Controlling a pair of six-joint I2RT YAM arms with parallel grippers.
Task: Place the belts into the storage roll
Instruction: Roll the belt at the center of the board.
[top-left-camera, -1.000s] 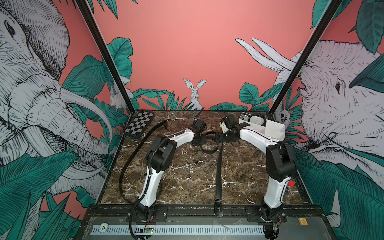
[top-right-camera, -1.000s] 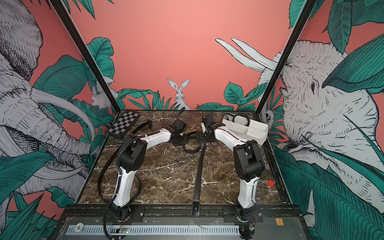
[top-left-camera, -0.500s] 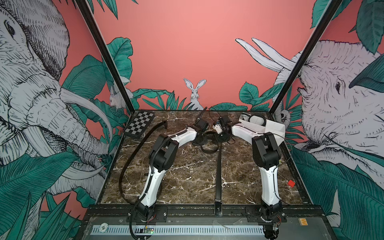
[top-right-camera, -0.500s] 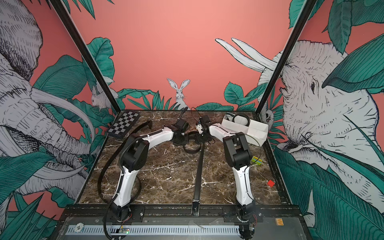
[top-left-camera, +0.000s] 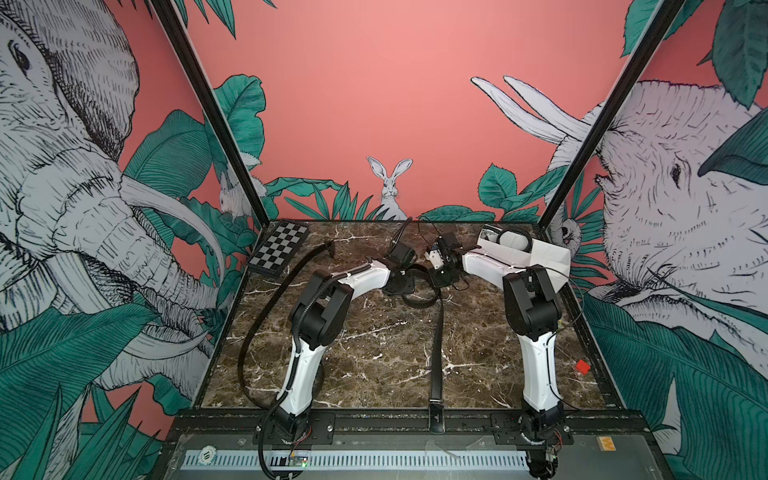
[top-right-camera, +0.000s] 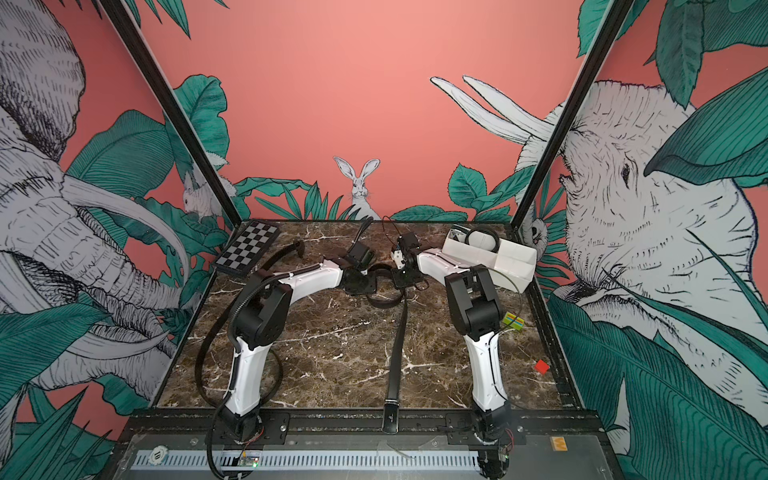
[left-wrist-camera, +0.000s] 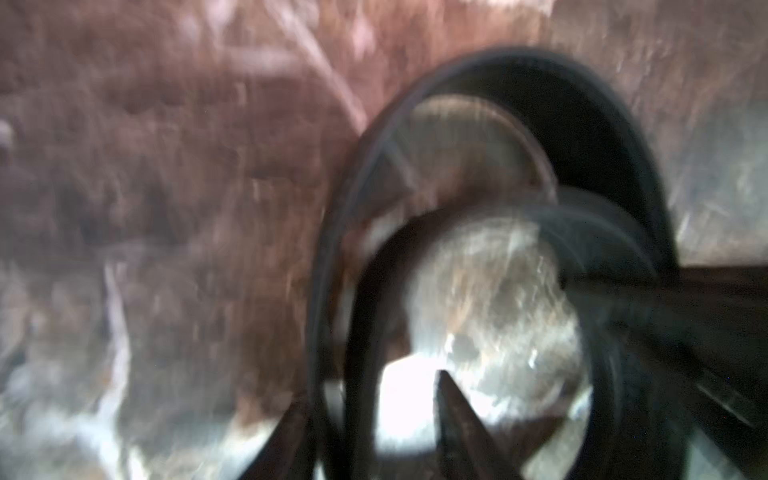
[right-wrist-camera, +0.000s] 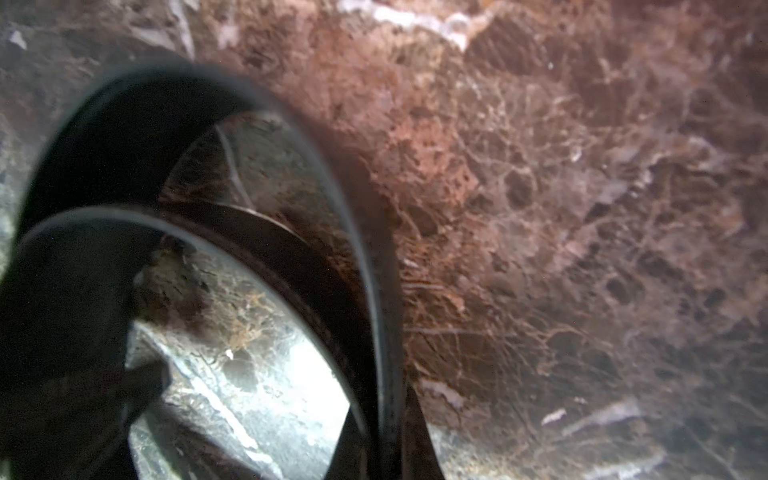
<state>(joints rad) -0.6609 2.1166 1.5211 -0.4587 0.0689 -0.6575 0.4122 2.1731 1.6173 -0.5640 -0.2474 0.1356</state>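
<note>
Black belt (top-left-camera: 436, 345) coiled far centre on the surface (top-left-camera: 365, 345), tail running to the near edge, right end effector (right-wrist-camera: 382, 432) clamped on its loop, left end effector (left-wrist-camera: 370, 399) parted astride it, storage roll (top-left-camera: 544, 257) far right.

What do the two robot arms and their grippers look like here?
The left arm and right arm have white shell links joined by bulky black joint housings. A ribbed black cable hose loops to the left arm. The left gripper and right gripper are black.
</note>
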